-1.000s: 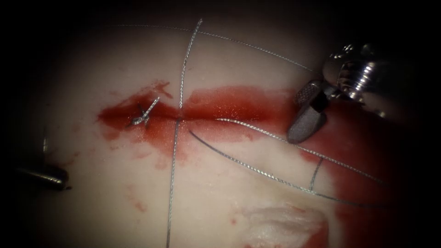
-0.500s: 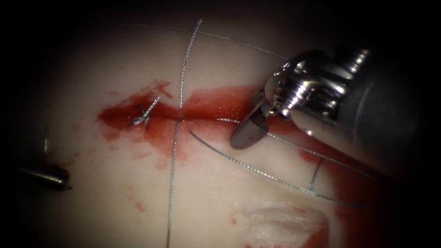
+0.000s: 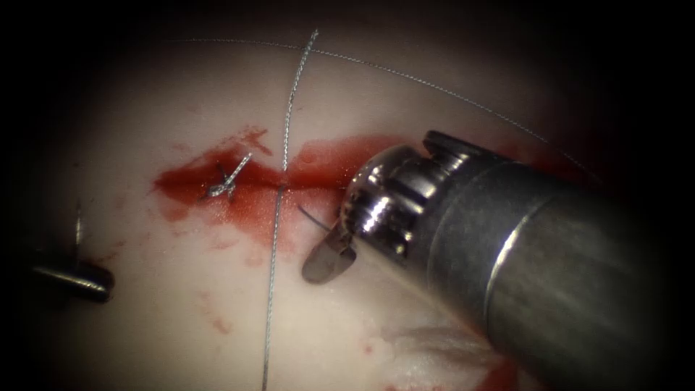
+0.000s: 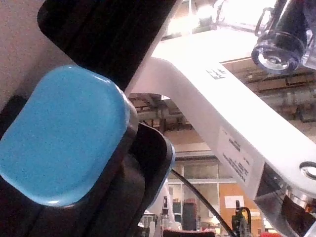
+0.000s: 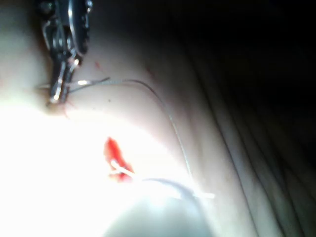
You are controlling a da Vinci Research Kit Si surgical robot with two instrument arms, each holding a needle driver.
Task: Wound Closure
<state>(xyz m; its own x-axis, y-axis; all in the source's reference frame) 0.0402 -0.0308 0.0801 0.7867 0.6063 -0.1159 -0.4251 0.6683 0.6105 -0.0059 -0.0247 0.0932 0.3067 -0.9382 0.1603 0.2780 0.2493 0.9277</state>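
Right arm's polished steel needle driver (image 3: 327, 259) rests its flat grey jaws just below the red-stained cut (image 3: 289, 177) in pale, glossy tissue (image 3: 181, 304), seemingly closed on thin braided thread (image 3: 279, 217), though I cannot tell for sure. Left arm's dark metal tool (image 3: 72, 279) lies well apart at left; whether it grips anything is unclear. A knotted stitch (image 3: 228, 181) sits in the cut

Blue padded cover (image 4: 59, 136), white labelled beam (image 4: 232, 128), room windows (image 4: 197, 173)

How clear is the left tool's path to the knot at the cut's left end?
Probably yes, clear: bare tissue lies between the left tool and the knot; the right tool sits right of the upright thread, out of the way. What either holds is unclear.
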